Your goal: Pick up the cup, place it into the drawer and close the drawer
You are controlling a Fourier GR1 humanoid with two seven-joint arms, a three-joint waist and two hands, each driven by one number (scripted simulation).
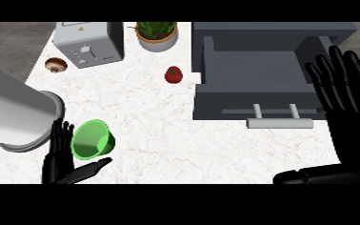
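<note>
The green cup point(91, 139) lies tilted on the white counter at the lower left, its mouth facing up and to the left. My left hand point(62, 166) is just below and left of it, open, fingers straight along the cup's left side and thumb stretched out under it. The grey drawer point(211, 76) stands pulled open at the right with nothing visible inside; its pale handle point(278, 122) faces me. My right hand point(339, 93) is open, fingers upright over the drawer's right wall.
A large grey cylindrical pot point(25, 119) sits right next to the cup at the left edge. At the back stand a toaster point(88, 43) and a potted plant point(156, 34). A red fruit point(174, 74) and a small brown object point(56, 65) lie on the counter.
</note>
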